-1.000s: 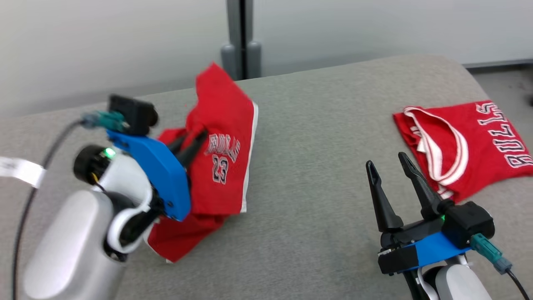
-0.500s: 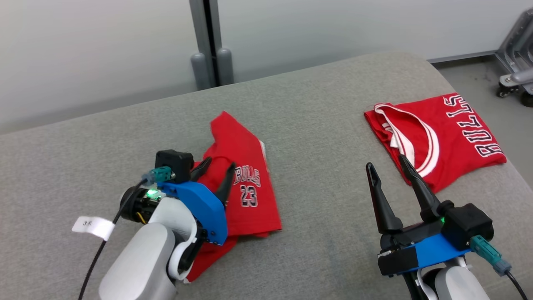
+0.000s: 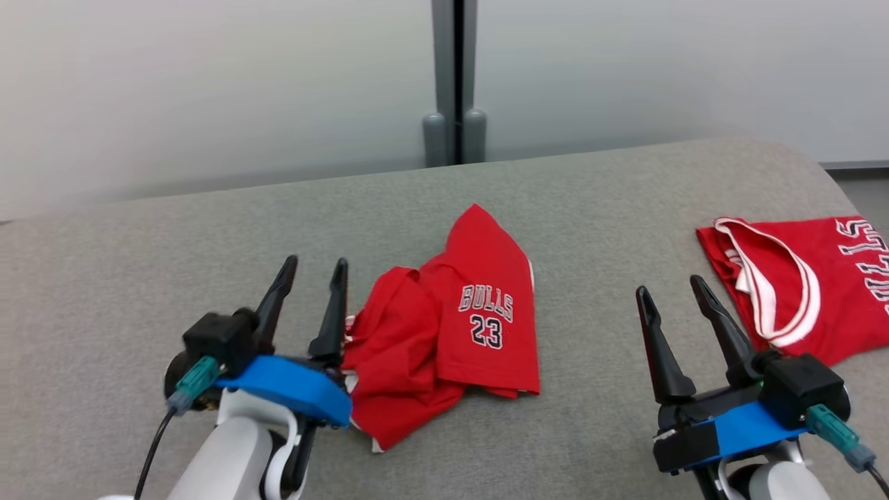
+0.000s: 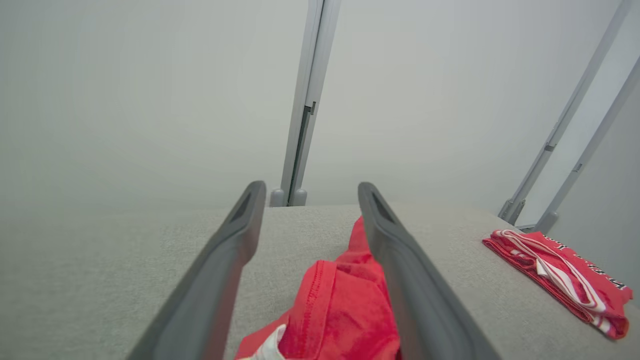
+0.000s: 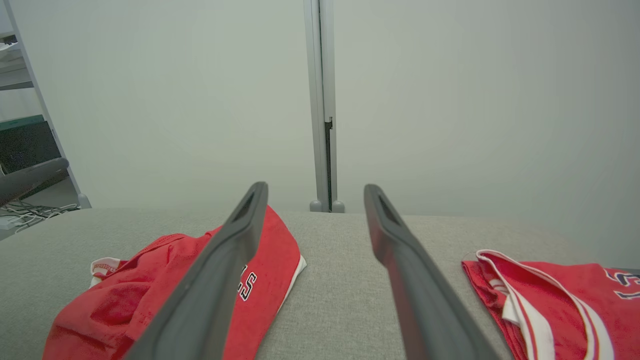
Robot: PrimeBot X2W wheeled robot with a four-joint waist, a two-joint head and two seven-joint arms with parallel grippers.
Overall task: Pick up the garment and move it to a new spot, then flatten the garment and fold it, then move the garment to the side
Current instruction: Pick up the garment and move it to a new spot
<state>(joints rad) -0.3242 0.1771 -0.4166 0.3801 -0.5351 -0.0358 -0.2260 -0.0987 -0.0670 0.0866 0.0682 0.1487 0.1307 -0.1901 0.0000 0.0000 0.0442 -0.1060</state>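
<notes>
The garment [image 3: 451, 333] is a pair of red shorts marked "BULLS 23", lying crumpled on the grey padded table [image 3: 173, 236] near its middle. My left gripper [image 3: 315, 262] stands open just left of it, nothing between its fingers; its right finger is close to the cloth's left edge. In the left wrist view the garment [image 4: 340, 310] lies low between and under the open fingers of the left gripper [image 4: 311, 186]. My right gripper [image 3: 669, 286] is open and empty, to the right of the garment [image 5: 125, 300], which the right wrist view shows left of the right gripper [image 5: 315, 187].
A folded red jersey [image 3: 785, 285] with white trim lies at the table's right end, close to the right gripper's far finger; it is also in the wrist views [image 4: 555, 270] [image 5: 560, 295]. A grey post [image 3: 455, 83] and pale wall stand behind the table.
My left gripper has opened and let go of the garment, which has dropped from hanging to a crumpled heap on the table. The head camera has shifted. The right gripper stays open.
</notes>
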